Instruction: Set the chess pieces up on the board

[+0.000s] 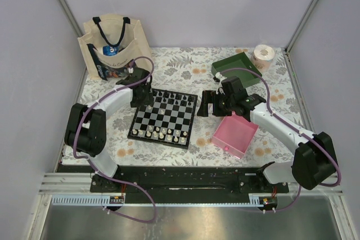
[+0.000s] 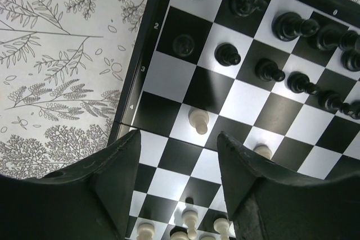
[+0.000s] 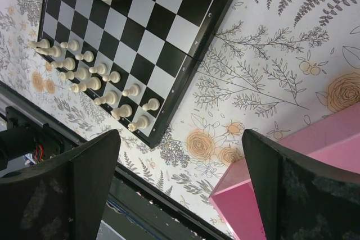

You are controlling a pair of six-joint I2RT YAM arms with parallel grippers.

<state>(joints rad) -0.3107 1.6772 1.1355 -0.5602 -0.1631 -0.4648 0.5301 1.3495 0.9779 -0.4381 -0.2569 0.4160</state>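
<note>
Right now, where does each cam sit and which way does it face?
Top external: fixed above and behind the bases, looking down; shows left arm, right arm, chessboard, pink tray.
Left wrist: on the left arm, facing down at the black pieces; left gripper frames the bottom.
Right wrist: on the right arm, facing down at the white pieces and pink tray; right gripper at bottom.
Shared: all three show the chessboard.

Chess pcs (image 1: 162,134) upright on board (image 1: 169,118) (checkered).
</note>
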